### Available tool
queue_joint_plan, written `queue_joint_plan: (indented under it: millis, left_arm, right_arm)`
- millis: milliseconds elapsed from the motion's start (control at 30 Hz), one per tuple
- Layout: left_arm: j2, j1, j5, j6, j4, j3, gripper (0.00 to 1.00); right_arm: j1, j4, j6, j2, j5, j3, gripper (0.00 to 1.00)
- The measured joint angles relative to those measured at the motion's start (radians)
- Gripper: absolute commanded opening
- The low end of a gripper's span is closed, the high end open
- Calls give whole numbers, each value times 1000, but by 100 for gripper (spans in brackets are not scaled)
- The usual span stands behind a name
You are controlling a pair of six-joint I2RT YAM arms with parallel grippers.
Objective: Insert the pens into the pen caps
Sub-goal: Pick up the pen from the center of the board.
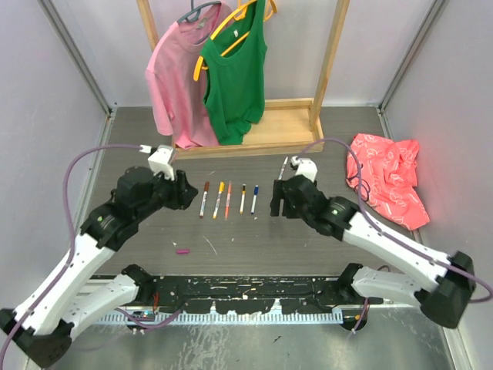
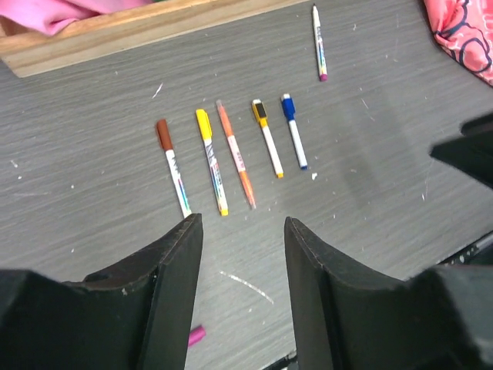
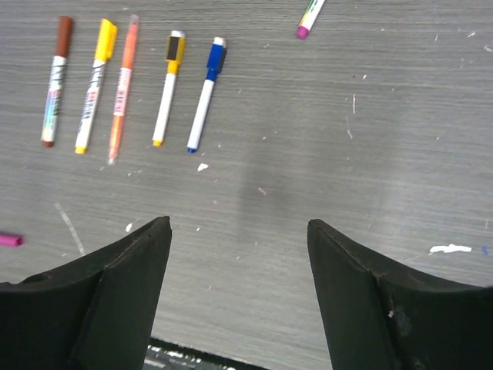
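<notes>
Five pens lie side by side on the grey table: brown [image 1: 204, 199], yellow [image 1: 218, 198], orange [image 1: 229, 199], yellow-and-black [image 1: 243, 198] and blue [image 1: 255, 198], each with a coloured cap on its far end. A sixth pen [image 1: 283, 166] with a magenta end lies apart, further back. One loose magenta pen cap [image 1: 182, 250] rests near the front left, also seen as the cap [image 2: 196, 335] and the cap [image 3: 11, 240]. My left gripper [image 2: 242, 223] hovers open just to the left of the row. My right gripper [image 3: 239, 223] stands open to the right of the blue pen [image 3: 206, 94]. Neither holds anything.
A wooden clothes rack [image 1: 254, 139] at the back carries a pink shirt [image 1: 177, 77] and a green tank top [image 1: 235, 73]. A crumpled red-pink cloth [image 1: 389, 181] lies at the right. Grey walls close in both sides.
</notes>
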Motion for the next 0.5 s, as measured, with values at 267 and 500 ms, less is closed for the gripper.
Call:
queue_joint_plan:
  millis: [267, 500]
  left_arm:
    - [-220, 0, -9, 38, -138, -54, 49]
    - [-305, 0, -79, 40, -229, -70, 50]
  right_arm:
    - [-137, 13, -100, 328, -12, 151, 65]
    - [-298, 95, -143, 568, -79, 281, 61]
